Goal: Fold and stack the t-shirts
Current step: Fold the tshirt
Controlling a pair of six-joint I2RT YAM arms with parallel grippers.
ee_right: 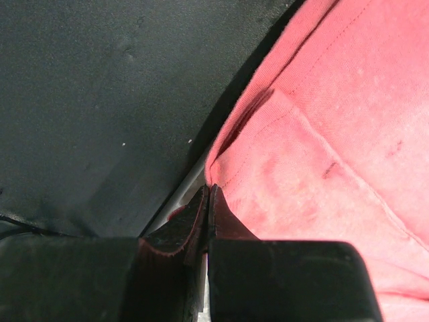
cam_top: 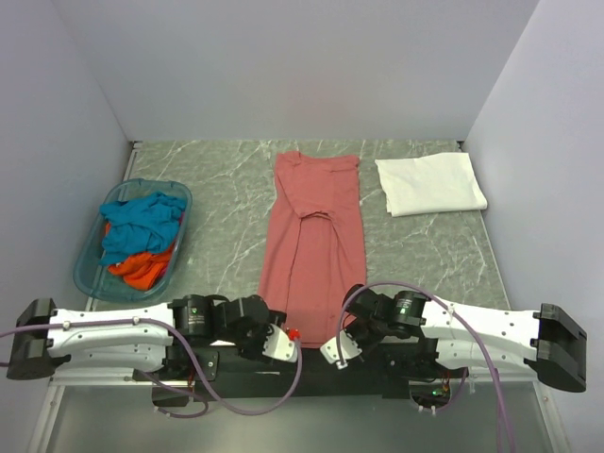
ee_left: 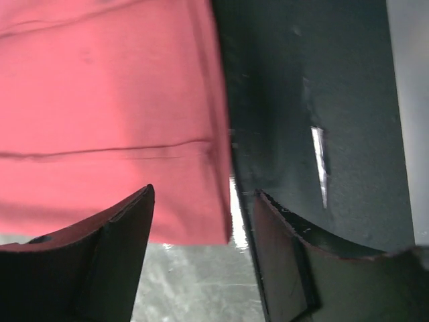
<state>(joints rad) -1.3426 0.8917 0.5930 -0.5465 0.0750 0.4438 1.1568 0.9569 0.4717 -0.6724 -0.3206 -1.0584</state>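
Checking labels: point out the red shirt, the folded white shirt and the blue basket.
red shirt (cam_top: 316,245), top view, middle of body
folded white shirt (cam_top: 429,185), top view, its centre
blue basket (cam_top: 83,269), top view, left rim

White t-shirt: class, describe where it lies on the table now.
In the top external view, the white t-shirt lies folded at the far right of the table, beside but apart from the dusty-red t-shirt spread down the middle.

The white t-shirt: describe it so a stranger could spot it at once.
Start at the far right corner of the grey marbled table. The white t-shirt lies there, folded into a flat rectangle. Unlike the long dusty-red shirt beside it, it is white and compact.
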